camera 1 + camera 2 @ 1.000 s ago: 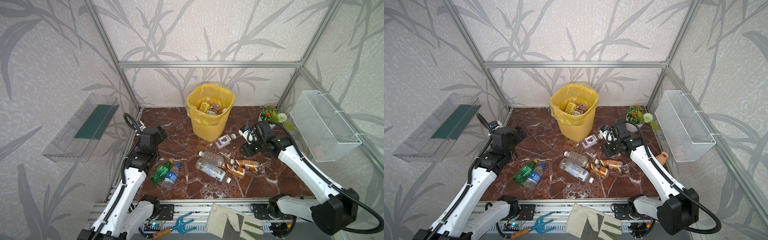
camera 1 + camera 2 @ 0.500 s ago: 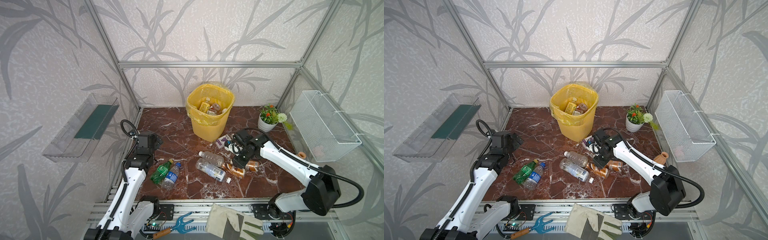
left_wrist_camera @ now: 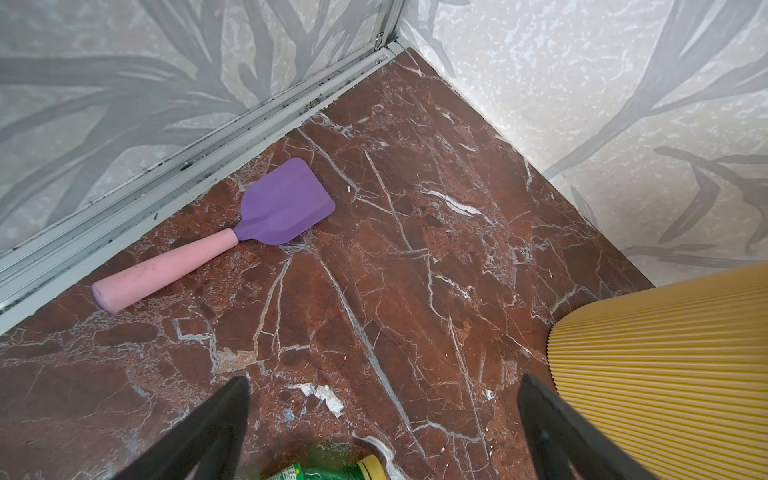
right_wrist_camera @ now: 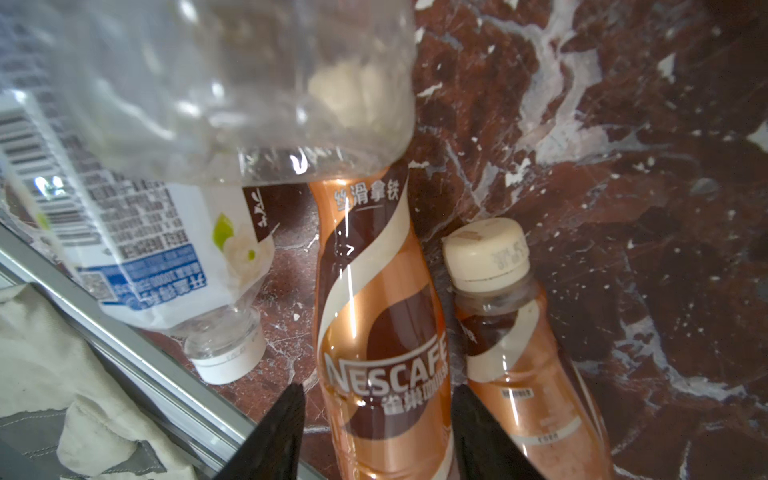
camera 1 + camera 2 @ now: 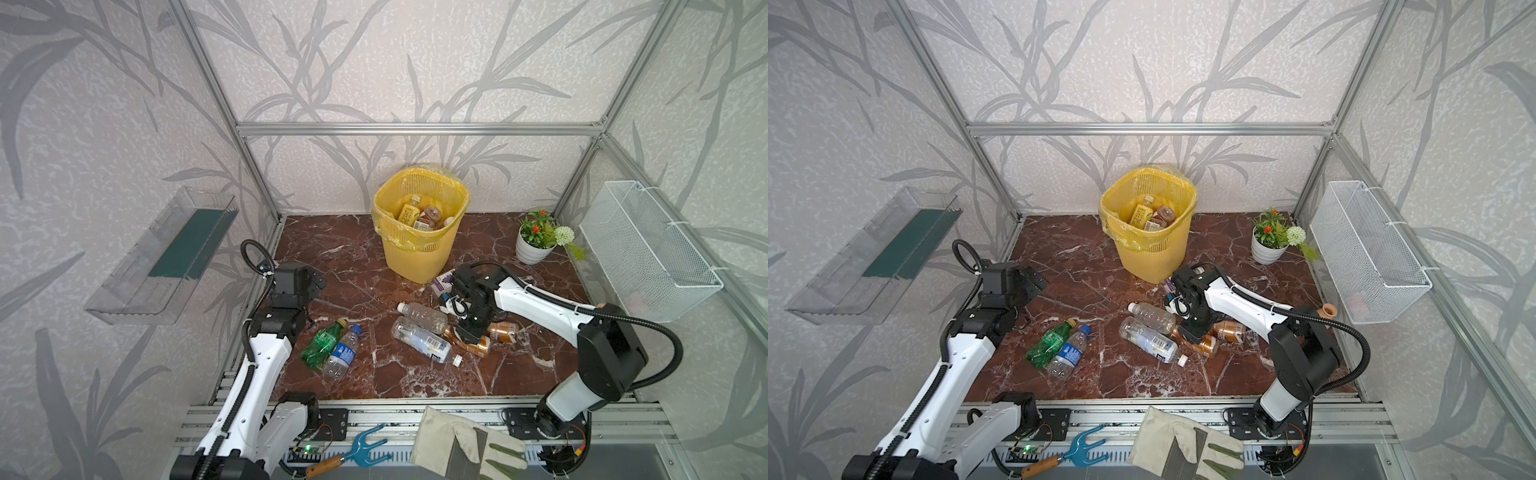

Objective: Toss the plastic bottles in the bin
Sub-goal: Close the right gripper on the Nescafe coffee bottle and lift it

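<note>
The yellow bin [image 5: 419,249] [image 5: 1154,253] stands at the back with several bottles [image 5: 409,214] inside. On the marble floor lie a green bottle [image 5: 320,343], a blue-labelled one [image 5: 343,353], two clear ones [image 5: 422,313] [image 5: 424,343], two brown Nescafe bottles [image 4: 374,316] [image 4: 515,353] and a purple-labelled one [image 5: 442,282]. My right gripper [image 4: 376,399] [image 5: 467,336] is low over the left brown bottle, open, one finger on each side and a small gap on one side. My left gripper [image 3: 382,386] [image 5: 316,282] hangs wide open and empty beyond the green bottle's cap [image 3: 370,467].
A purple spatula with a pink handle [image 3: 282,203] lies by the left wall rail. A potted flower [image 5: 534,249] stands back right under a white wire basket [image 5: 648,257]. A clear shelf [image 5: 166,257] hangs on the left wall. A glove [image 5: 461,444] and blue fork [image 5: 357,451] lie in front.
My right gripper has turned and come down low over the brown bottles, its jaws still part open. The left arm has pulled back a little.
</note>
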Controlling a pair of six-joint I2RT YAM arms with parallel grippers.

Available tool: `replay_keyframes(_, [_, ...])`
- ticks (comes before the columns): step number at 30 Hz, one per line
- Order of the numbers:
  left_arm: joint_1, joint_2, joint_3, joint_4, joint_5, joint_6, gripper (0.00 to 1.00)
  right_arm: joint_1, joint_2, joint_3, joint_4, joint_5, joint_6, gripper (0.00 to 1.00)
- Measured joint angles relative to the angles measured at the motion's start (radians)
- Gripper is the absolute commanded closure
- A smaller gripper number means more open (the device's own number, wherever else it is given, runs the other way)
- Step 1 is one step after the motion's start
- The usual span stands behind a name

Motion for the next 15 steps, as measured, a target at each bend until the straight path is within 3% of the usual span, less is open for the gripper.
replay_keyframes(15, [0.015, -0.011, 0.000, -0.007, 0.002, 0.010, 0.01, 0.028, 0.113, 0.006, 0.018, 0.001, 0.000, 0.36])
